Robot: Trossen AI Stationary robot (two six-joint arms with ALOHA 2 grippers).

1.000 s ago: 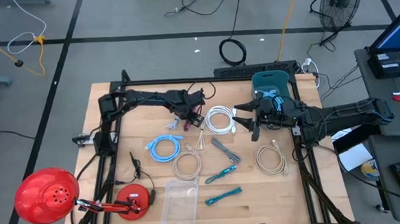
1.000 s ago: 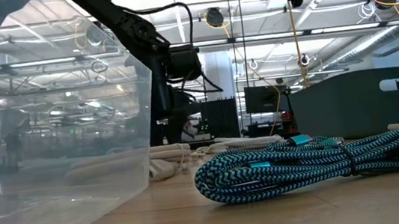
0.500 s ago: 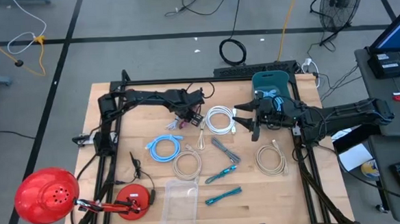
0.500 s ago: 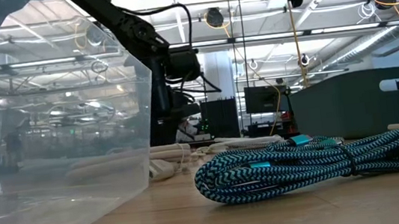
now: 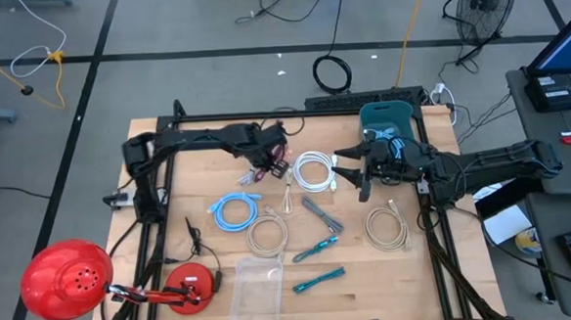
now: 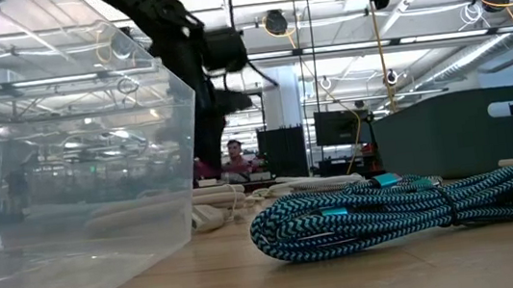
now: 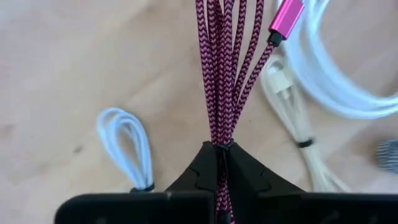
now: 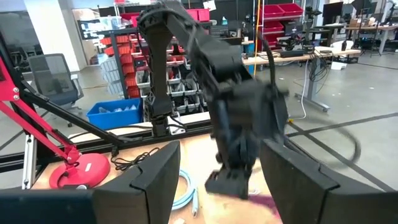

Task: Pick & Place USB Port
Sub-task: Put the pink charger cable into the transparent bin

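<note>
A: High view? Where's the USB cable?

B: Left gripper [image 5: 271,159] is near the table's far edge, clamped on the magenta braided USB cable [image 5: 278,167]. The strands trail from it toward the white cable coil [image 5: 314,170]. Right gripper [image 5: 350,172] hovers just past that coil, fingers spread, holding nothing. The dark grey bin [image 5: 390,125] is right behind the right arm.

A: Counts?

B: One magenta, one white coil, one light-blue coil [image 5: 234,211], two beige coils, two teal braided bundles, one clear tray [image 5: 254,295].

A: Low view?

B: Teal bundle [image 6: 390,208] in front, the bin [image 6: 463,130] behind it. Left arm lifted above the table.

A: Left wrist?

B: Fingers [image 7: 200,175] pinched shut on the magenta strands [image 7: 222,74], long axis straight out from the gripper, pink plug [image 7: 285,17] at the far end.

A: Right wrist?

B: Own fingers [image 8: 149,180] wide apart and empty, facing the left arm.
</note>
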